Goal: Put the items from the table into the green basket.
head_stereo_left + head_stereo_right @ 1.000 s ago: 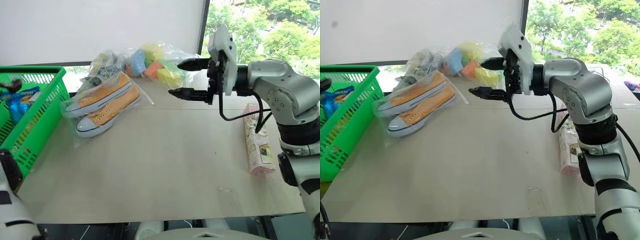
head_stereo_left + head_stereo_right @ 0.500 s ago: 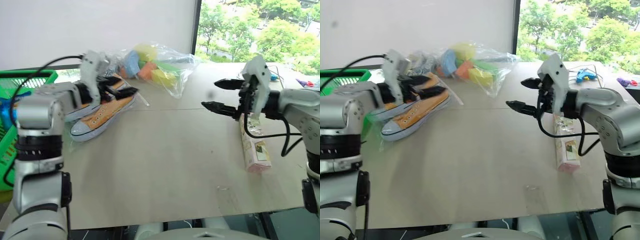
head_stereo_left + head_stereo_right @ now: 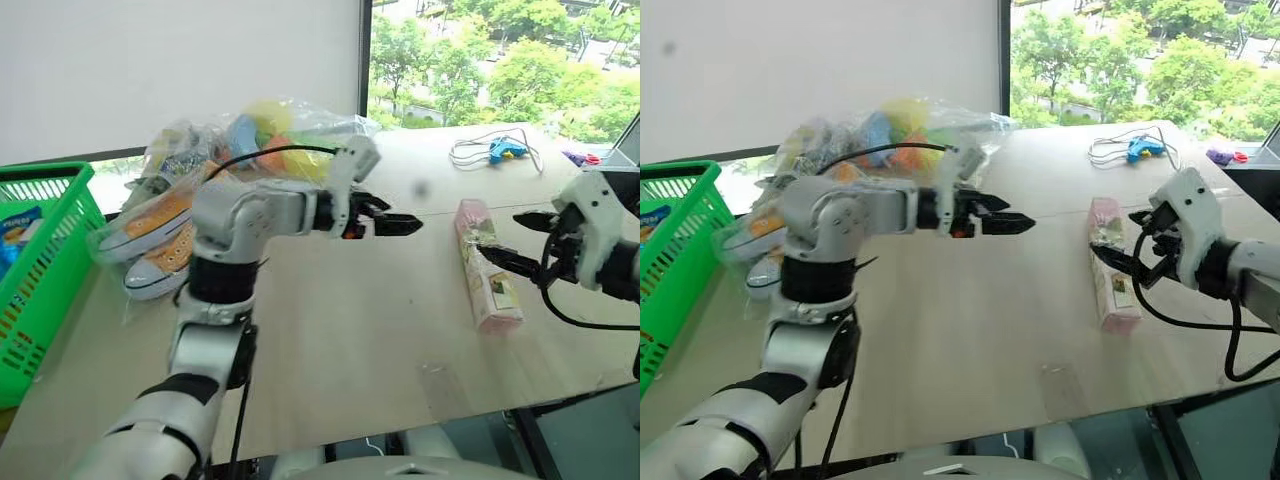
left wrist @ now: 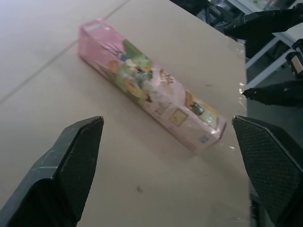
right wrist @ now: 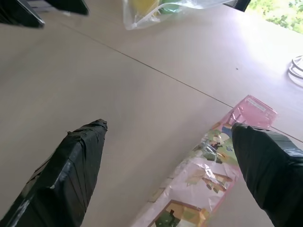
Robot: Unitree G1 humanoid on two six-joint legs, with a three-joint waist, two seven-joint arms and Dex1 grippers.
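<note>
Swinging across from the basket side, the left arm now reaches over the middle of the counter (image 3: 330,340), while the right arm has drawn back and down toward the right edge. That puts both tools on either side of the tall pink carton (image 3: 486,280), which lies flat near the right edge of the counter, well away from the basket.

Nearest the robot, the right tool (image 3: 520,242) hovers just beside the carton with its two black fingers spread wide and nothing between them; its wrist view has the carton lying close to one fingertip. A little farther in, the left tool (image 3: 385,222) points toward the carton from the middle of the counter, fingers likewise spread and empty, with the carton lying across its wrist view ahead of the gap.

Farther back on the left, the orange sneakers in their clear bag (image 3: 150,235) rest on the counter, and behind them sit the clear bags of foam blocks (image 3: 265,140). The green basket (image 3: 50,290) stands at the far left edge, with a blue packet already inside. A blue gadget with a white cable (image 3: 495,152) lies at the back right.

My reading is that the carton is the next item, probably taken by the left tool alone.
</note>
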